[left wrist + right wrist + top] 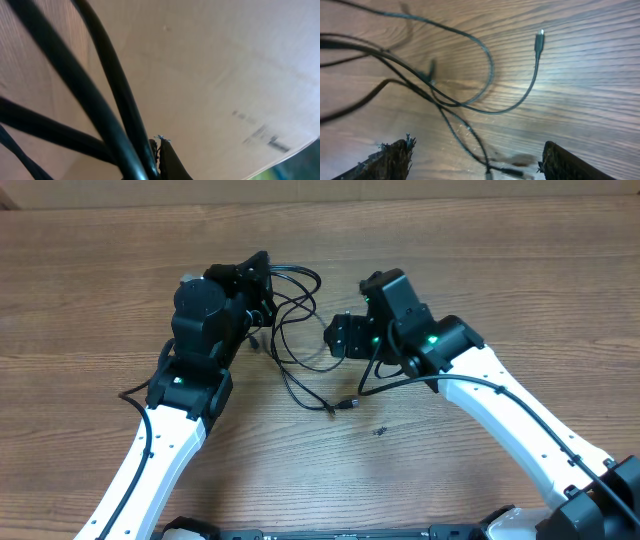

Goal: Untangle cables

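The cables (292, 320) are thin black wires looped together on the wooden table between my two grippers, with plug ends lying near the middle (340, 406). My left gripper (258, 280) is shut on the cables and holds their upper left part. In the left wrist view the cable strands (100, 100) run thick and close into the fingertip (162, 155). My right gripper (345, 336) is open just right of the loops. In the right wrist view its fingers (477, 157) straddle cable strands (470, 102) lying on the table, and one plug (539, 40) points away.
A small dark speck (380, 430) lies on the wooden table (500, 290) below the plug ends. The thicker black robot cable (400, 380) hangs along the right arm. A cardboard wall (225, 75) fills the left wrist view.
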You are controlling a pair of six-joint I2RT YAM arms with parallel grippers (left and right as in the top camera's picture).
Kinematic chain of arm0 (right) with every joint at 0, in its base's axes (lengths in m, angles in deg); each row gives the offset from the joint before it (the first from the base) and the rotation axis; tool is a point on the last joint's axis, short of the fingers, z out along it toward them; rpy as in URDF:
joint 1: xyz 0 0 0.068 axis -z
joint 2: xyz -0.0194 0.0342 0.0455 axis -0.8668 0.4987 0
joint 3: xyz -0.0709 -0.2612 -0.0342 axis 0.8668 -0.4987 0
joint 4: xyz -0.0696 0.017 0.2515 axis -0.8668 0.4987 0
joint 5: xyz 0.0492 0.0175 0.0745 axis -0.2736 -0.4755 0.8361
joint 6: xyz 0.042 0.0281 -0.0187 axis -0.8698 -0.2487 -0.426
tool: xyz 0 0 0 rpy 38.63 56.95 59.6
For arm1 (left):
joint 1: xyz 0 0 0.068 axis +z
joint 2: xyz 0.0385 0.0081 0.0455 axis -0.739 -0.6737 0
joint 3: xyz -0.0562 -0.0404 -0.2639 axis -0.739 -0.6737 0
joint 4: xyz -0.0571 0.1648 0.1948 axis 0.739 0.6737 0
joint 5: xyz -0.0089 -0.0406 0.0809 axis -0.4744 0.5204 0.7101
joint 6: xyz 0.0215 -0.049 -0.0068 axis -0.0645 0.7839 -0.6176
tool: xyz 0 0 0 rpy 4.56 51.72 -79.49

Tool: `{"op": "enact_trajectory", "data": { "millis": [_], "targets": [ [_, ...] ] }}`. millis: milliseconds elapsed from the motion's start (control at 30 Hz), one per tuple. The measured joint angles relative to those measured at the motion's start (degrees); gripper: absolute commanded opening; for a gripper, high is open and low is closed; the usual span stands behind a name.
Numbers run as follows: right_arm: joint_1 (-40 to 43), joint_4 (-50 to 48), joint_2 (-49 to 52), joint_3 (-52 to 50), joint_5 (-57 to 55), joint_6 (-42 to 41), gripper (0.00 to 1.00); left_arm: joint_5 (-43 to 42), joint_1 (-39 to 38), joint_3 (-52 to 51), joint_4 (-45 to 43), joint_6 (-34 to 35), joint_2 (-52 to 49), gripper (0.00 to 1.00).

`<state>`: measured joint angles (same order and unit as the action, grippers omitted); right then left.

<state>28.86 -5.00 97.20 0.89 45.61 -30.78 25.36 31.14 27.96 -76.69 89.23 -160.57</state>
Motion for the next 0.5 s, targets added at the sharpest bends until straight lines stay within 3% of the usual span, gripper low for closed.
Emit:
{"op": "enact_trajectory", "data": {
  "millis": [167,500],
  "targets": [
    [2.43,0.00,-0.02,0.00,-0.07,0.04,0.85,-5.88,0.00,0.00,0.00,-9.57,0.00,0.04],
    [4.79,0.85,-6.84,0.00,5.70,8.24,0.85,-22.71,0.00,0.00,0.04,-38.60,0.00,0.04]
  ]
}}
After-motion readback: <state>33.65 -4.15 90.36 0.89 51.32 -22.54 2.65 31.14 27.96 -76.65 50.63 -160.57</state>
